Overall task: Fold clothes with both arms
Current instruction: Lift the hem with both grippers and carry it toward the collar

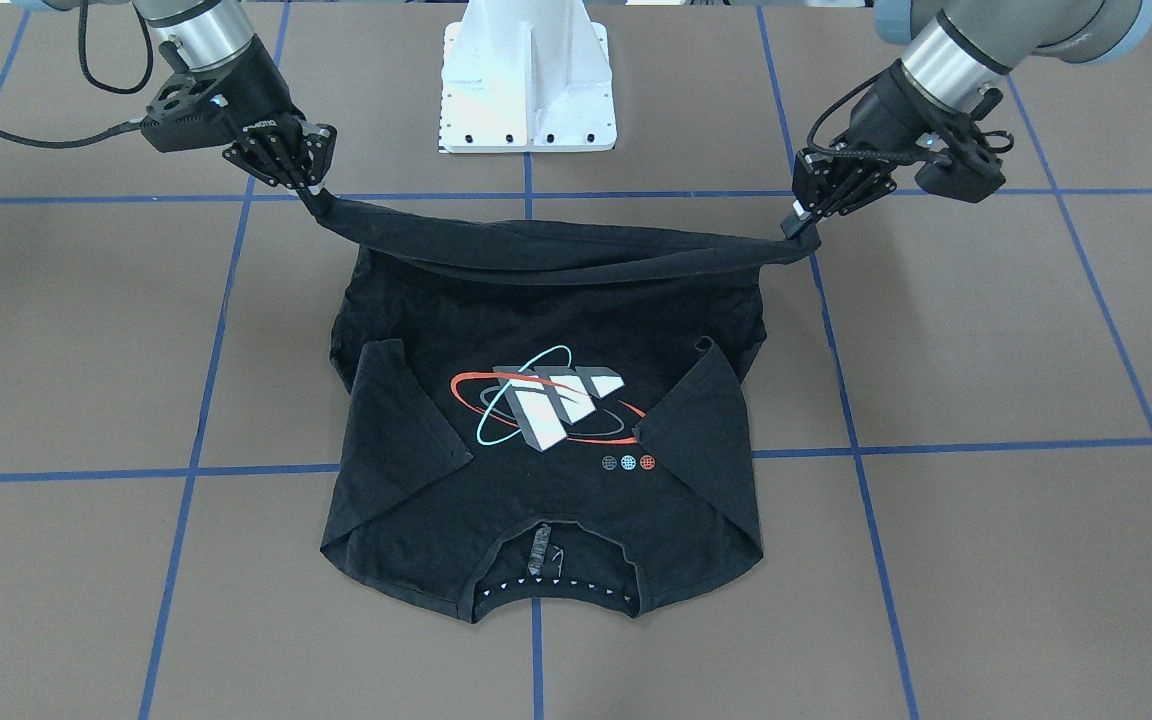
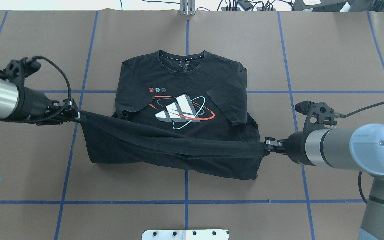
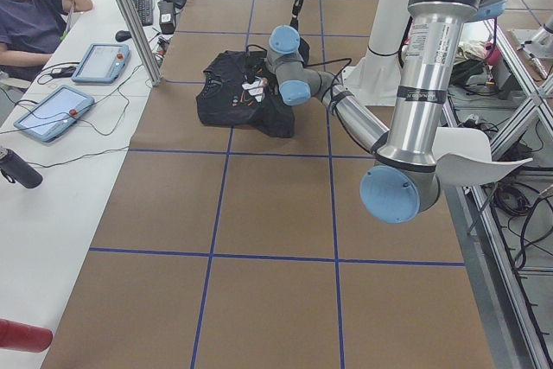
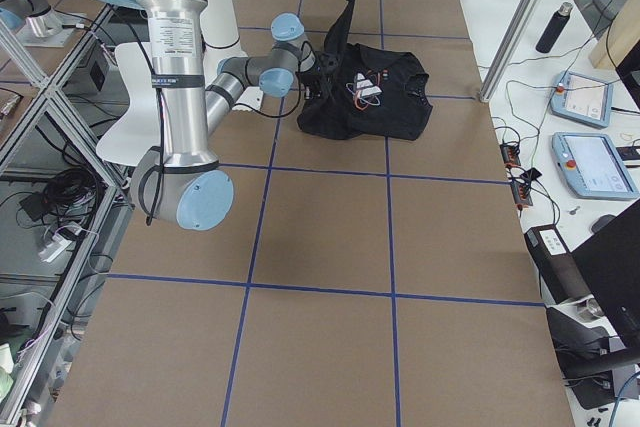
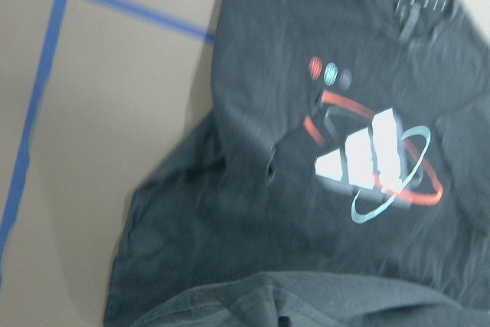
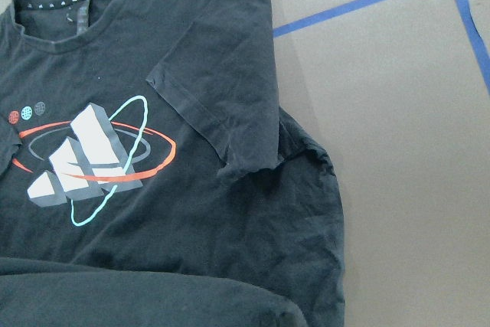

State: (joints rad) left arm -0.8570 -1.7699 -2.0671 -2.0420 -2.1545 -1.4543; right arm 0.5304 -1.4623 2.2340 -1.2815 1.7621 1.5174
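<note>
The black T-shirt (image 2: 178,80) lies face up on the brown table, collar away from the robot and both sleeves folded in beside the white block graphic (image 2: 178,110). Its hem (image 2: 178,143) is lifted off the table and stretched as a sagging band between the two grippers. My left gripper (image 2: 77,116) is shut on the hem's corner on its side; in the front-facing view it (image 1: 802,224) appears on the right. My right gripper (image 2: 267,144) is shut on the other hem corner and shows at the left (image 1: 314,192) of the front-facing view. Both wrist views look down on the shirt (image 5: 344,158) (image 6: 115,166).
The white pedestal base (image 1: 528,90) stands behind the lifted hem. Blue tape lines (image 2: 185,201) grid the table. In the left side view a seated person (image 3: 34,15) and tablets (image 3: 52,111) are at a white bench beside the table.
</note>
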